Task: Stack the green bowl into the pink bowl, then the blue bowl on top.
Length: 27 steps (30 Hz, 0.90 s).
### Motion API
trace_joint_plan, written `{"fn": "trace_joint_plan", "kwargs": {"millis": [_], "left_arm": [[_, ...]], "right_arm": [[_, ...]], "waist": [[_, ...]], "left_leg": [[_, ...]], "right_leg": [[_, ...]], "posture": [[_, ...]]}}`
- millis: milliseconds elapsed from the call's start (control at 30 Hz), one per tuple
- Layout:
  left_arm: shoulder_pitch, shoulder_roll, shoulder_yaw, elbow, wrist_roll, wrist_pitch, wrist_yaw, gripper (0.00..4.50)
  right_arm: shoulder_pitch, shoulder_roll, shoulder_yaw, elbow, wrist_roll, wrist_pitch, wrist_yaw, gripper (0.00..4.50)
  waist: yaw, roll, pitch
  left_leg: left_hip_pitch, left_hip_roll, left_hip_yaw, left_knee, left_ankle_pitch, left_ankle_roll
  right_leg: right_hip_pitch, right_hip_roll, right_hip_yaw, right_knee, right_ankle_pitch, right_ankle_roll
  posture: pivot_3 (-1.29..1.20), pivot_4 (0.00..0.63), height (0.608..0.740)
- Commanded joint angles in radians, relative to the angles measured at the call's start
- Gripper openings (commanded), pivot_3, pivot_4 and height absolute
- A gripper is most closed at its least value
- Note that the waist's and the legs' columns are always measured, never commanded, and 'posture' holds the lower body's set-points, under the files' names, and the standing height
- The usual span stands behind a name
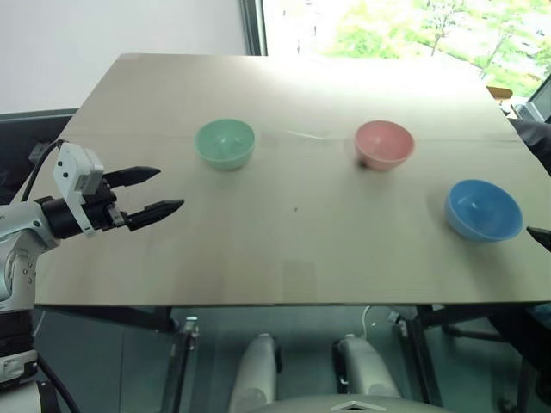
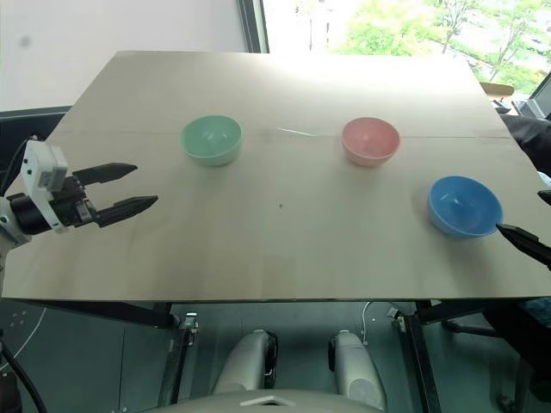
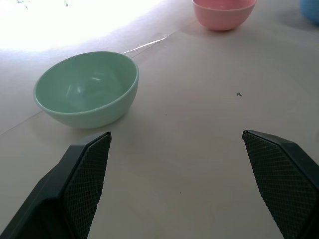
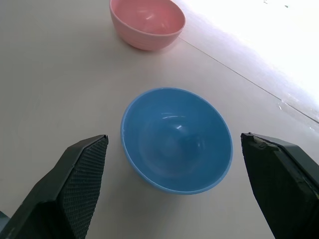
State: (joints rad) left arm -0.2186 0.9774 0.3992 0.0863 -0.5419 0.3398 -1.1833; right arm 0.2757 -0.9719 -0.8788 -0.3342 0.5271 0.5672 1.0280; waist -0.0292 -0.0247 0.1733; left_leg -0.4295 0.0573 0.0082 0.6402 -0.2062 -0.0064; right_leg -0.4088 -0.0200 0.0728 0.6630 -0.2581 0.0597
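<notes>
Three bowls stand upright and apart on the light wooden table (image 1: 293,249). The green bowl (image 1: 225,142) is at the left, the pink bowl (image 1: 384,144) is in the middle, and the blue bowl (image 1: 483,209) is nearer, at the right. My left gripper (image 1: 170,188) hovers open and empty over the table's left side, short of the green bowl (image 3: 87,89). My right gripper (image 2: 520,211) is at the right edge, open and empty, just beside the blue bowl (image 4: 177,139), with the pink bowl (image 4: 147,22) beyond it.
The table's front edge (image 1: 284,304) runs well nearer to me than the grippers. A bright window (image 1: 405,26) lies behind the far edge. Something dark (image 1: 534,138) sits past the table's right side. A wide bare stretch of tabletop separates the bowls.
</notes>
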Motion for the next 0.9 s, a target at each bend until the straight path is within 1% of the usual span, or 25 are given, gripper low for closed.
{"fn": "trace_joint_plan", "kwargs": {"millis": [33, 167, 267, 333, 400, 467, 500, 567, 667, 767, 833, 900], "left_arm": [[0.000, 0.019, 0.013, -0.035, -0.005, 0.002, -0.007, 4.46], [-0.007, 0.004, 0.003, -0.057, -0.021, 0.015, -0.005, 4.46], [0.000, -0.005, 0.000, -0.094, -0.035, 0.029, -0.001, 4.46], [-0.002, -0.014, -0.006, -0.114, -0.041, 0.034, 0.003, 4.46], [-0.028, -0.036, -0.030, -0.133, -0.038, 0.032, 0.018, 4.46], [-0.066, -0.066, -0.066, -0.152, -0.035, 0.039, 0.041, 4.46], [-0.081, -0.078, -0.082, -0.160, -0.035, 0.046, 0.047, 4.46], [-0.098, -0.110, -0.117, -0.193, -0.036, 0.055, 0.065, 4.46], [-0.090, -0.176, -0.166, -0.265, -0.028, 0.061, 0.121, 4.46], [-0.069, -0.243, -0.200, -0.314, 0.006, 0.053, 0.205, 4.46], [-0.059, -0.284, -0.214, -0.336, 0.034, 0.040, 0.268, 4.46], [-0.049, -0.319, -0.219, -0.375, 0.034, 0.051, 0.315, 4.46]], "right_arm": [[-0.022, -0.020, 0.000, 0.003, -0.003, -0.015, -0.003, 4.50], [-0.061, -0.006, 0.049, 0.006, -0.021, -0.064, -0.020, 4.50], [-0.075, -0.008, 0.090, -0.002, -0.031, -0.058, -0.035, 4.50], [-0.113, -0.007, 0.135, 0.002, -0.037, -0.068, -0.059, 4.50], [-0.201, -0.017, 0.258, 0.017, -0.072, -0.069, -0.105, 4.50], [-0.346, -0.002, 0.417, 0.059, -0.116, -0.088, -0.137, 4.50], [-0.406, 0.010, 0.474, 0.078, -0.126, -0.089, -0.144, 4.50], [-0.548, 0.057, 0.604, 0.130, -0.161, -0.082, -0.165, 4.50], [-0.763, 0.153, 0.814, 0.251, -0.295, -0.137, -0.202, 4.50], [-0.925, 0.270, 0.940, 0.374, -0.367, -0.165, -0.229, 4.50], [-0.991, 0.313, 1.023, 0.473, -0.440, -0.235, -0.221, 4.50], [-1.049, 0.357, 1.076, 0.610, -0.495, -0.311, -0.216, 4.50]], "waist": [[0.000, 0.000, 0.000], [-0.002, 0.000, 0.000], [-0.003, 0.000, 0.000], [-0.003, 0.000, 0.000], [-0.007, 0.000, 0.000], [-0.012, 0.000, 0.000], [-0.014, 0.000, 0.000], [-0.016, 0.000, 0.000], [-0.016, 0.000, 0.000], [-0.008, 0.000, 0.000], [-0.009, 0.001, 0.001], [-0.008, 0.000, 0.001]], "left_leg": [[0.000, 0.000, 0.000, 0.000, 0.000, 0.000], [0.000, 0.000, 0.000, 0.000, 0.000, 0.000], [0.000, 0.000, 0.000, 0.000, 0.000, 0.000], [0.000, 0.000, 0.000, 0.000, 0.000, 0.000], [0.000, 0.000, 0.000, 0.001, 0.000, 0.000], [0.001, 0.000, 0.000, 0.002, 0.000, 0.000], [0.001, 0.000, 0.001, 0.003, 0.000, 0.000], [0.001, 0.000, 0.001, 0.005, 0.000, 0.000], [0.000, 0.000, 0.001, 0.006, 0.000, 0.000], [-0.002, 0.000, 0.001, 0.006, 0.000, 0.000], [-0.003, 0.000, 0.000, 0.006, 0.000, 0.000], [-0.003, 0.000, 0.001, 0.006, 0.000, 0.000]], "right_leg": [[0.000, 0.000, 0.000, 0.000, 0.000, 0.000], [0.000, 0.000, 0.000, 0.000, 0.000, 0.000], [0.000, 0.000, 0.000, 0.000, 0.000, 0.000], [0.000, 0.000, 0.000, 0.000, 0.000, 0.000], [0.000, 0.000, 0.000, 0.000, 0.000, 0.000], [0.001, 0.000, 0.001, 0.002, 0.000, 0.000], [0.001, 0.000, 0.001, 0.002, 0.001, 0.000], [0.001, 0.001, 0.001, 0.004, 0.001, 0.000], [-0.001, 0.001, 0.002, 0.006, 0.001, 0.000], [-0.004, 0.001, 0.002, 0.009, 0.001, 0.000], [-0.004, 0.001, 0.002, 0.009, 0.001, 0.000], [-0.005, 0.001, 0.003, 0.009, 0.001, 0.000]], "posture": [[0.00, 0.150, 0.740], [0.00, 0.150, 0.740], [0.00, 0.150, 0.740], [0.00, 0.150, 0.740], [0.00, 0.150, 0.740], [0.00, 0.150, 0.740], [0.00, 0.150, 0.740], [0.00, 0.150, 0.740], [0.00, 0.150, 0.740], [0.00, 0.150, 0.740], [0.00, 0.150, 0.740], [0.00, 0.150, 0.740]]}}
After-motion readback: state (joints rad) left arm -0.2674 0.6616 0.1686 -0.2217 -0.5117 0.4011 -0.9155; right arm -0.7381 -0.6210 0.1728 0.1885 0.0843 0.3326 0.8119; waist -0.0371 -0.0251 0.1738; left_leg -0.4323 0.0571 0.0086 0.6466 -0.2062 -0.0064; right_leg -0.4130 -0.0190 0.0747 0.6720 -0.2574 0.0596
